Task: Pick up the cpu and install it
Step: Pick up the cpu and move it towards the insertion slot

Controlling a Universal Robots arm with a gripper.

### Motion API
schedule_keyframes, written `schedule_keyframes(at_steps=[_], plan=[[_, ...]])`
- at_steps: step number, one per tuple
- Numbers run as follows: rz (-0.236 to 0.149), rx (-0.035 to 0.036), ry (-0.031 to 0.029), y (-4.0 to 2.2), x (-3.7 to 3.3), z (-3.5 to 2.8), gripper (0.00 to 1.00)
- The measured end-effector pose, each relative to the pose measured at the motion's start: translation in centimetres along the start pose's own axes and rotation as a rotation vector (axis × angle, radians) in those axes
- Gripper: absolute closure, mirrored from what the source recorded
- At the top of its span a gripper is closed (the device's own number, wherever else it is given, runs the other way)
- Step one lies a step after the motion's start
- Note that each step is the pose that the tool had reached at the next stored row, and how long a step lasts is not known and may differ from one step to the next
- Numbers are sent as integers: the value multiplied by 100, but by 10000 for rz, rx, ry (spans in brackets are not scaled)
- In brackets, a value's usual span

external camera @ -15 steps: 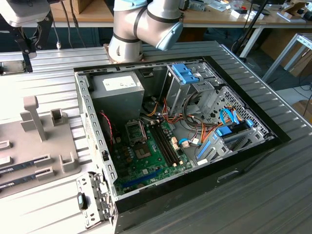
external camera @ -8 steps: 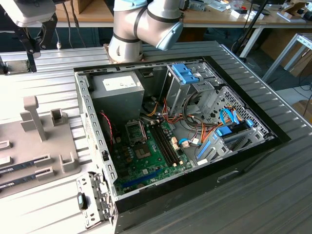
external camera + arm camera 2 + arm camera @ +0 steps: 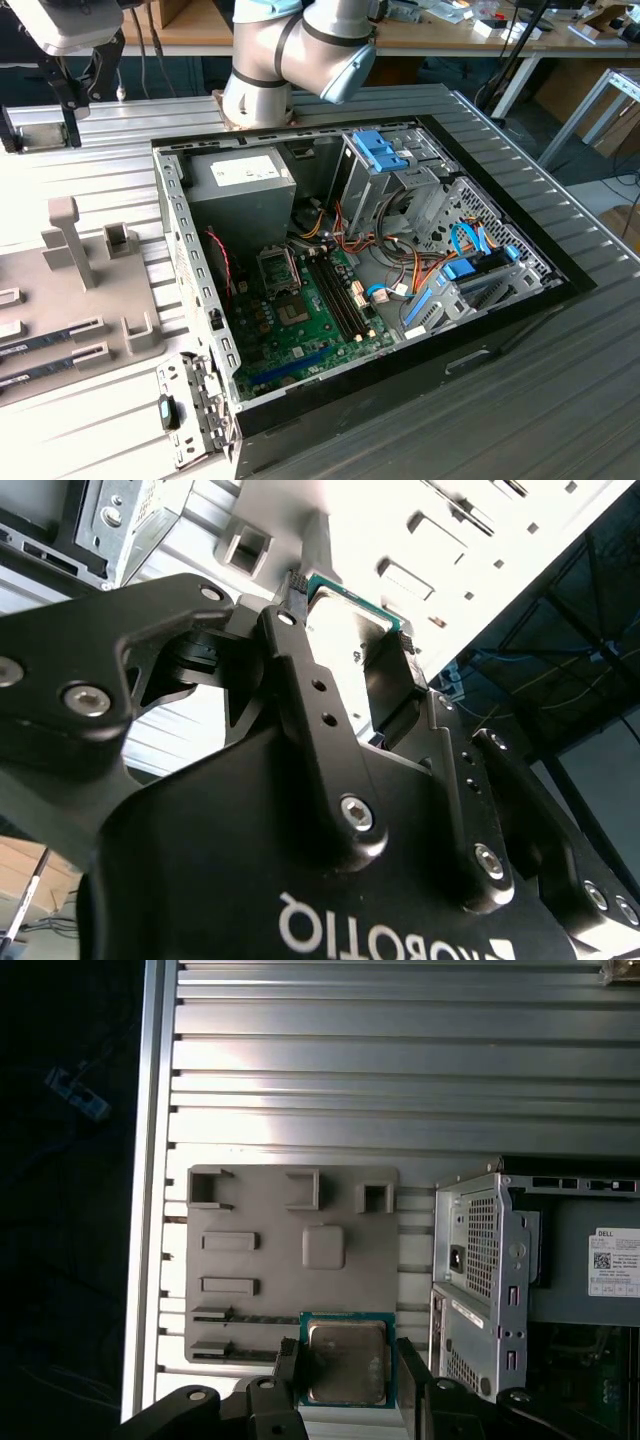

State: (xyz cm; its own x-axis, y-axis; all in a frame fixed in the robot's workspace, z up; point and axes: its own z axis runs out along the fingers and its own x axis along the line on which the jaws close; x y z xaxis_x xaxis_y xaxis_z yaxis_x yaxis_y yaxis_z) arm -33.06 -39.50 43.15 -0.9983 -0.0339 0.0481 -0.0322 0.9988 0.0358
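We are pinching the cpu (image 3: pixel 345 1360) in our gripper (image 3: pixel 347 618). One black finger (image 3: pixel 287 1375) is pressing on each of two opposite edges, so the shiny silver top is staying free and nothing is rubbing it. We are holding the chip flat, and we think that is so it does not tip or slip out. It looks to us as if the cpu is hanging in the air over the edge of the grey tray (image 3: pixel 265 1265), not lying in it. The tray is sitting on the ribbed metal table (image 3: pixel 400 1060), and it has little walls and pockets, probably to keep each part from sliding about. Two long memory sticks (image 3: pixel 52 333) are lying in its narrow slots. Just beside the tray, the computer case (image 3: pixel 185 240) is lying on its side with the open side up, so the green motherboard (image 3: pixel 300 335) is facing up where we can reach it from above. The square socket (image 3: pixel 279 270) is sitting near the middle of that board. We are not able to tell whether its cover is open. In the exterior view our gripper is hanging high, off to the exterior view's left of the case and well apart from the socket.
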Motion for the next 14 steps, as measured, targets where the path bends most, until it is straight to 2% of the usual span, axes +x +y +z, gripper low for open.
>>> schedule_keyframes(at_steps=[14], plan=[[0,0,0,-4,-101,-1,53]])
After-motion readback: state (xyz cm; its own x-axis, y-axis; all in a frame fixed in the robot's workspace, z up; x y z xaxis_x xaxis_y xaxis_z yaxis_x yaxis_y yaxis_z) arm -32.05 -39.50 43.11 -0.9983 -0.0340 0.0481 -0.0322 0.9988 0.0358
